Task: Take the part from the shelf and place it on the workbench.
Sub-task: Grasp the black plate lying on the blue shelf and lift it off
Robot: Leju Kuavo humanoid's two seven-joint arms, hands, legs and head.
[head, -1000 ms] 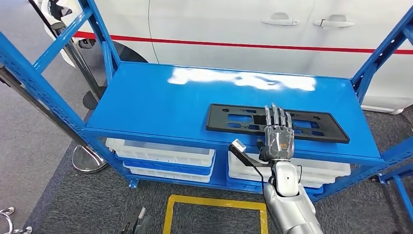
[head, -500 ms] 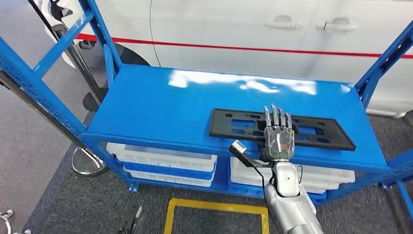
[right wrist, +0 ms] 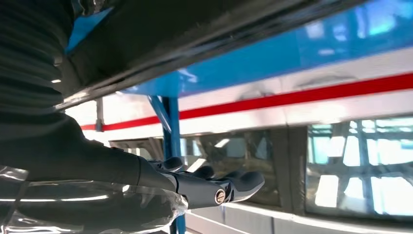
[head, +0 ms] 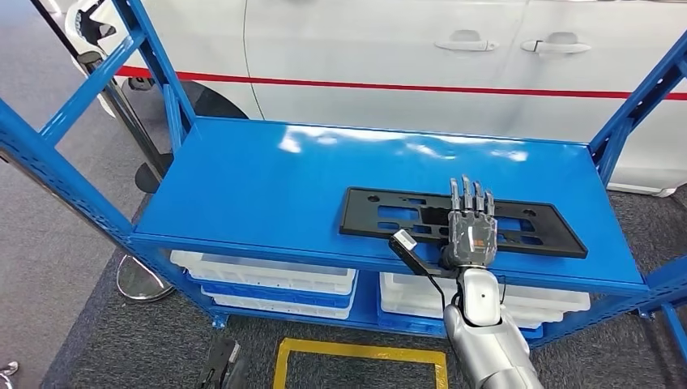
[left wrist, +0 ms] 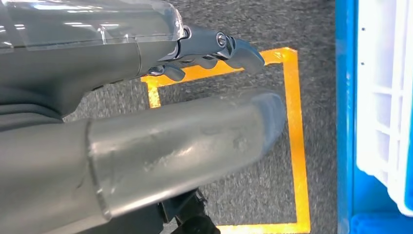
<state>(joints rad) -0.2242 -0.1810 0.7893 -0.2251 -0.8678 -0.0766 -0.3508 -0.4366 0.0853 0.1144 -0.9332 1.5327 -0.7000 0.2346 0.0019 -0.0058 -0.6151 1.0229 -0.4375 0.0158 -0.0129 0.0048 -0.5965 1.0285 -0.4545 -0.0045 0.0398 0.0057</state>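
Right hand lies flat, fingers extended over the black part on the shelf, nothing grasped yet; contact looks likely, unclear. Curl your fingers over the far edge. Left hand empty, open.

Black part on blue shelf
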